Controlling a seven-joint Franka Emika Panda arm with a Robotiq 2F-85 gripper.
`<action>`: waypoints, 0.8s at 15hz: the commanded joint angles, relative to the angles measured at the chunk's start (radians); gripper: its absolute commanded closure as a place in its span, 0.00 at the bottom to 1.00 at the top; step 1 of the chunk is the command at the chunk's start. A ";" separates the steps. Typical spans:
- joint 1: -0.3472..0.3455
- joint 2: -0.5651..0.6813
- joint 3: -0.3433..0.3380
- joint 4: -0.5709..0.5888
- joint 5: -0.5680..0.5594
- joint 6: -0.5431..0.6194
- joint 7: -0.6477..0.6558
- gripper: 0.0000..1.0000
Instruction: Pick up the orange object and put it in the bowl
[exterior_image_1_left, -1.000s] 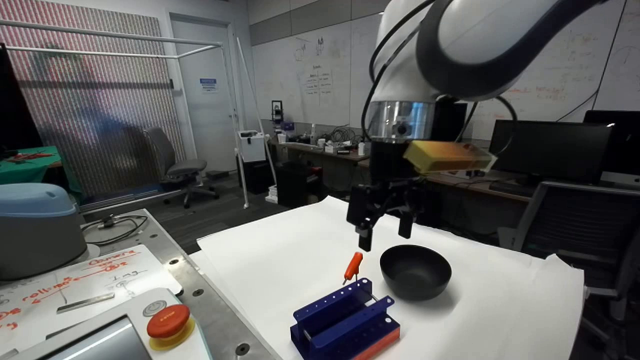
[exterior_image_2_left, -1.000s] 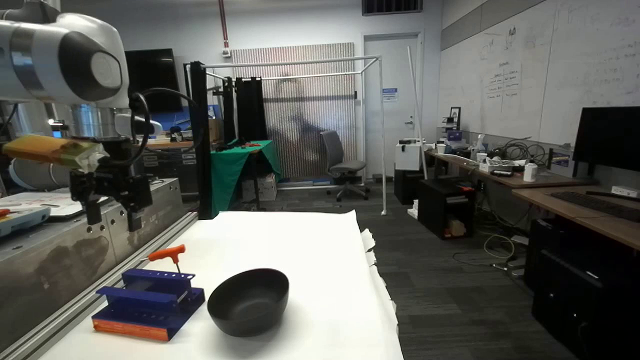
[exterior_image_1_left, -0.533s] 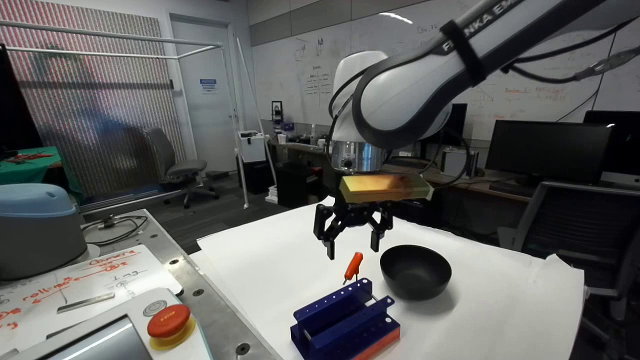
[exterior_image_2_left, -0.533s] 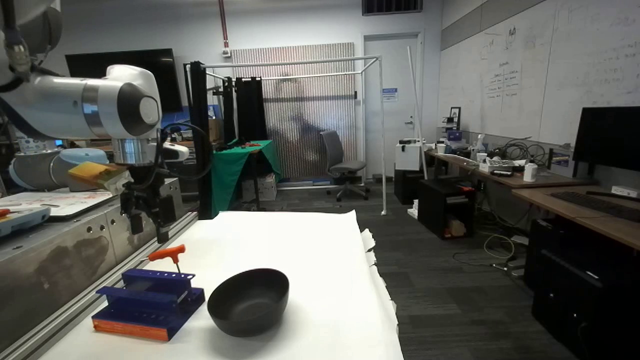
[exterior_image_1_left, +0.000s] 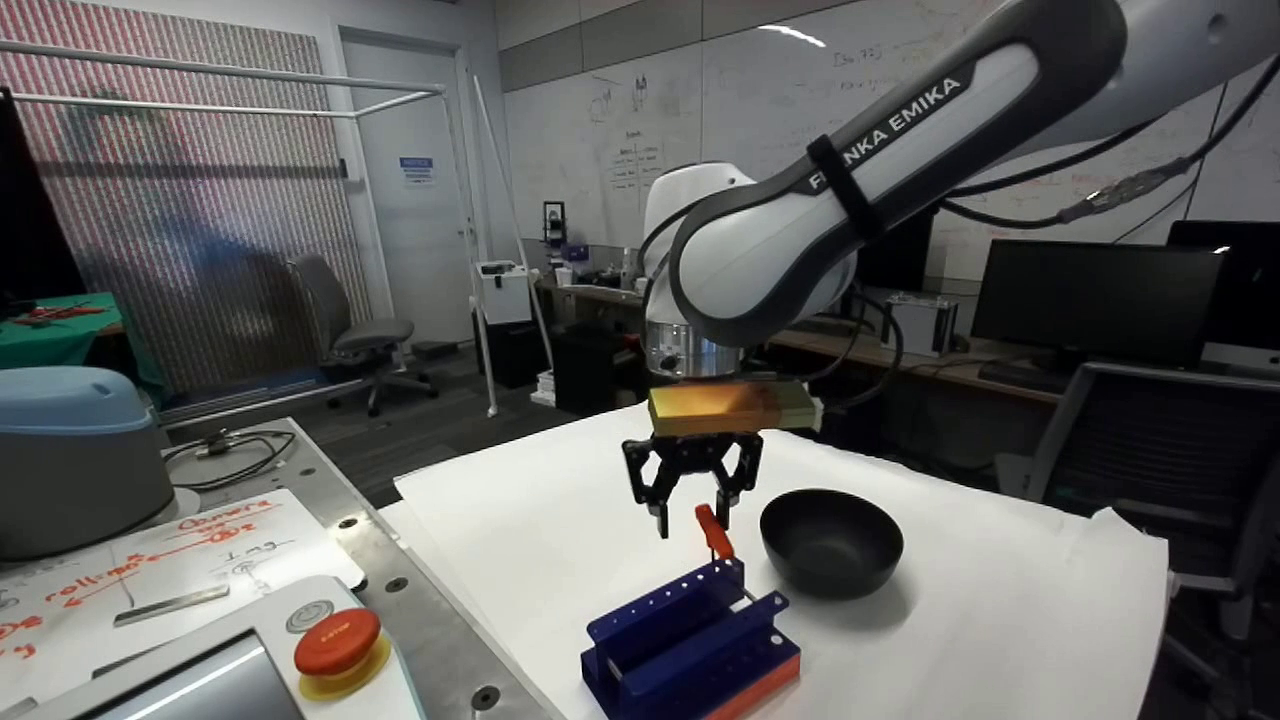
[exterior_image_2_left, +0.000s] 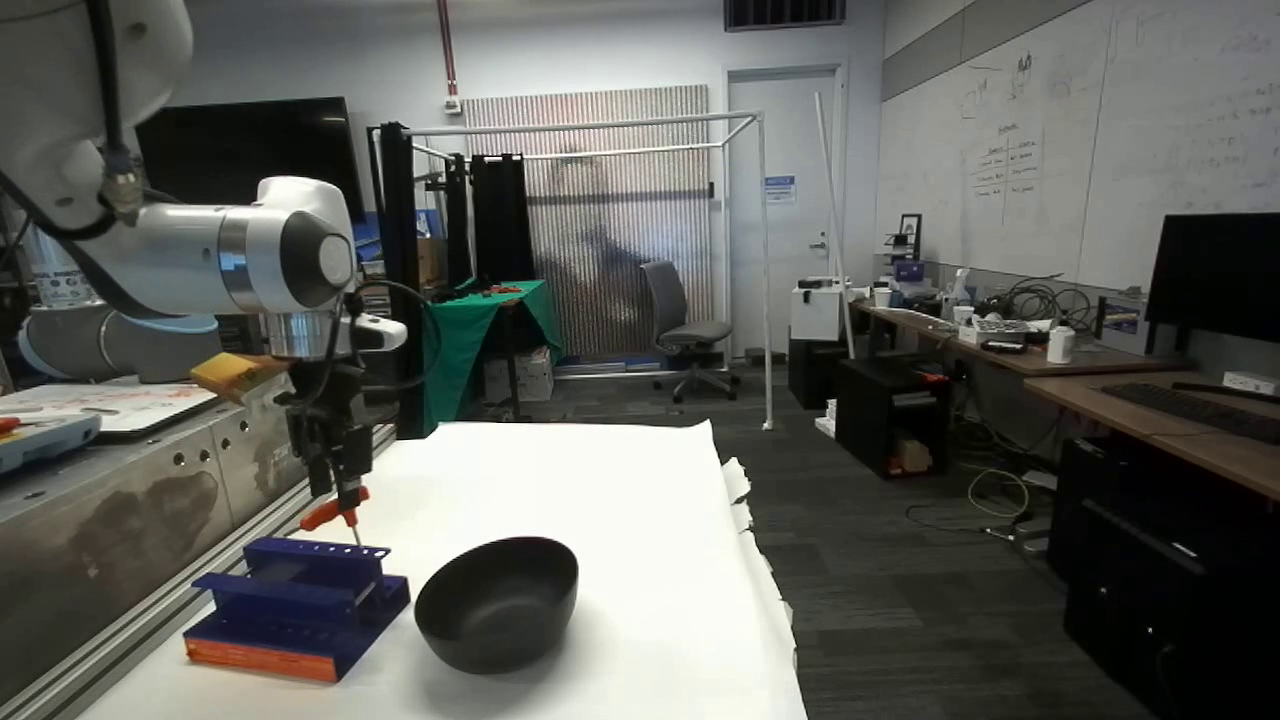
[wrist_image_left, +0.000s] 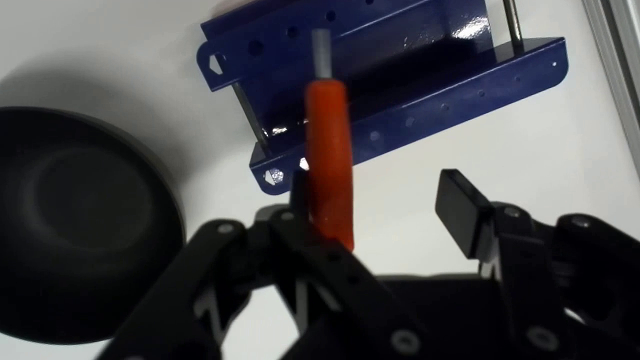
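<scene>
Lining up the grasp seems the step in hand: the gripper (wrist_image_left: 382, 205) is spread apart, one side close beside the orange-handled tool (wrist_image_left: 330, 145) apparently standing in the blue rack (exterior_image_1_left: 700, 655), and next it should centre, close and lift toward the bowl (exterior_image_1_left: 832, 550).

Orange object (exterior_image_1_left: 714, 532): swivelled, now slanting the opposite way in an exterior view. Gripper (exterior_image_1_left: 692, 520): lowered to that level, one finger (wrist_image_left: 299, 197) brought alongside it, contact unclear. Robot arm (exterior_image_1_left: 905, 165): lower than before in both exterior views
</scene>
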 joint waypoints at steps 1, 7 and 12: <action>0.017 0.031 -0.018 0.056 0.003 -0.040 0.040 0.64; 0.034 -0.021 -0.020 0.006 -0.016 -0.031 0.079 0.91; 0.088 -0.185 -0.021 -0.089 -0.106 -0.016 0.135 0.90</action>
